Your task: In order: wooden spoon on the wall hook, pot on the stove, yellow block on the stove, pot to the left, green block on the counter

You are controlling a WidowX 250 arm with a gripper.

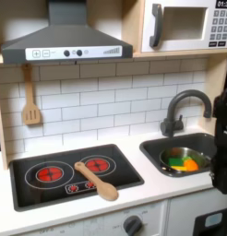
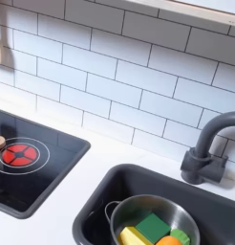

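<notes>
— Where are your fingers?
— Your gripper (image 1: 222,138) is a dark shape at the first exterior view's right edge; I cannot tell their spread.
— The spoon?
— Your wooden spoon (image 1: 96,180) lies lower centre on the stove (image 1: 37,189); the pot (image 2: 153,223) sits in the sink (image 2: 100,196).

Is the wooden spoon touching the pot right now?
Apart. In the first exterior view the wooden spoon lies on the stove, while the pot sits in the sink, counter between.
</notes>
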